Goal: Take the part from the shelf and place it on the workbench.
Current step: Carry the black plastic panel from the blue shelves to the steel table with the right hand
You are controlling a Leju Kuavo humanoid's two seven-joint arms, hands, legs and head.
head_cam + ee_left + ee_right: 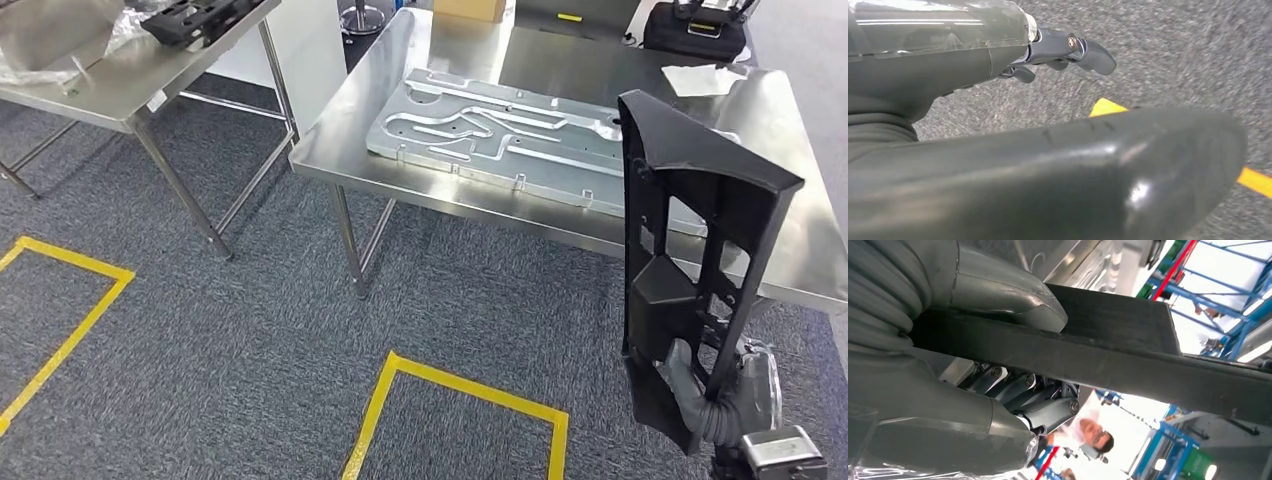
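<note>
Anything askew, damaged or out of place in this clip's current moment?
Nothing stands out. The right hand grips the black plastic part upright by its lower end, in front of the steel workbench. The grooved metal plate lies flat on the bench. The left hand hangs above the carpet, holding nothing.

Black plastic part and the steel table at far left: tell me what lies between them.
In the head view, between the black plastic part and the far-left steel table stands the workbench carrying a machined aluminium plate.
</note>
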